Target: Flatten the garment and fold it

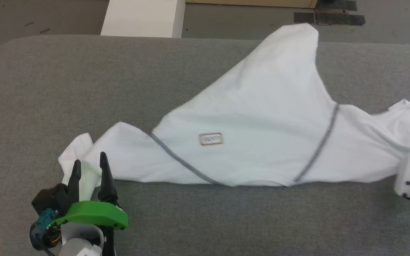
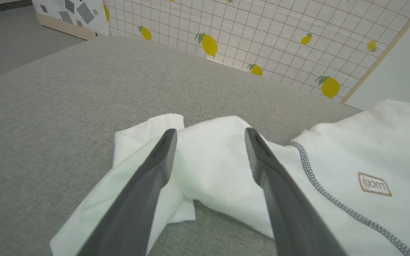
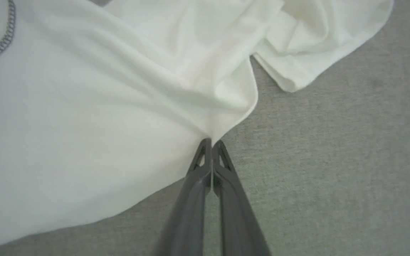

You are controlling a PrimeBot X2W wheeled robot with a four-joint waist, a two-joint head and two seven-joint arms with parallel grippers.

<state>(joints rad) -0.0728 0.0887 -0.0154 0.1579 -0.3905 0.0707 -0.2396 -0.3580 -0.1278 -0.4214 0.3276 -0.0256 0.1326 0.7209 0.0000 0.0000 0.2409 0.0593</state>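
Your right hand [image 3: 211, 142] is clenched on the garment [image 1: 262, 117]; your left hand [image 1: 89, 158] hangs released over its opposite end. Its long axis runs between them.

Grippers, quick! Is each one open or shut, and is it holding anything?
Left gripper: open, poised over a sleeve of the T-shirt, holding nothing.
Right gripper: shut on the T-shirt's edge.
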